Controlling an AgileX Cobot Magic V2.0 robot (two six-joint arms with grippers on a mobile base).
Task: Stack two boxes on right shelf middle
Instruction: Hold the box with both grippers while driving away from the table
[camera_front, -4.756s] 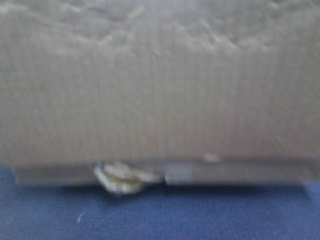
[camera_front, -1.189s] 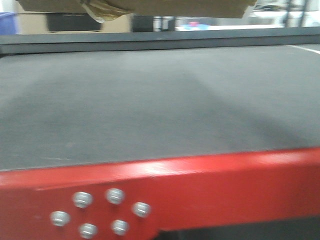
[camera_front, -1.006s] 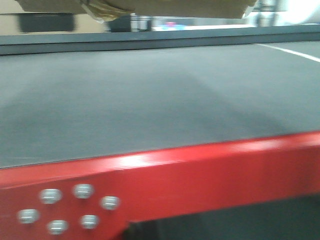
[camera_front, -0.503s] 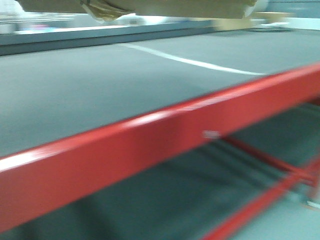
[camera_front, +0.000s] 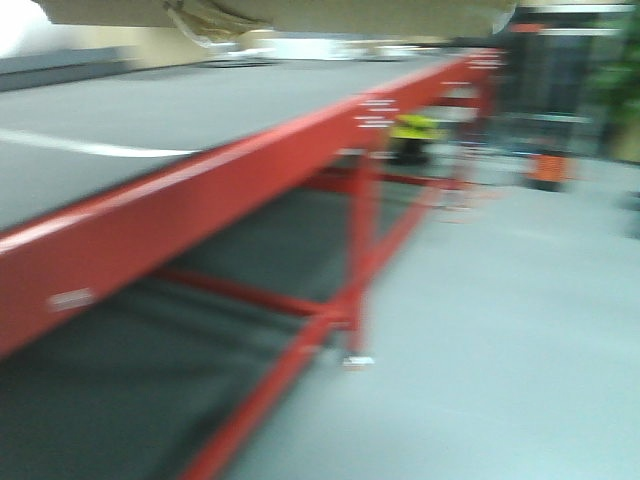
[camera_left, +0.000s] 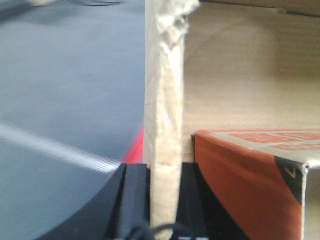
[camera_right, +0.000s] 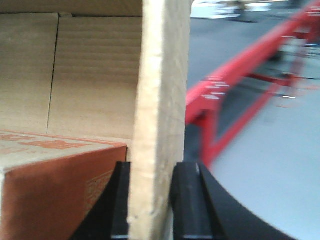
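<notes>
Your view has swung. Half a second ago the red rack beam (camera_front: 200, 190) crossed the frame almost broadside; now it runs from 8 o'clock toward 1 o'clock, with open floor (camera_front: 500, 330) at 4 o'clock. I judge the base is turning off this rack to seek the steel shelf, which isn't in sight. The cardboard box (camera_front: 300, 12) rides aloft at 12 o'clock. Your left gripper (camera_left: 162, 200) is clamped on one wall, your right gripper (camera_right: 152, 200) on another. An orange-printed carton (camera_left: 250, 170) sits inside.
</notes>
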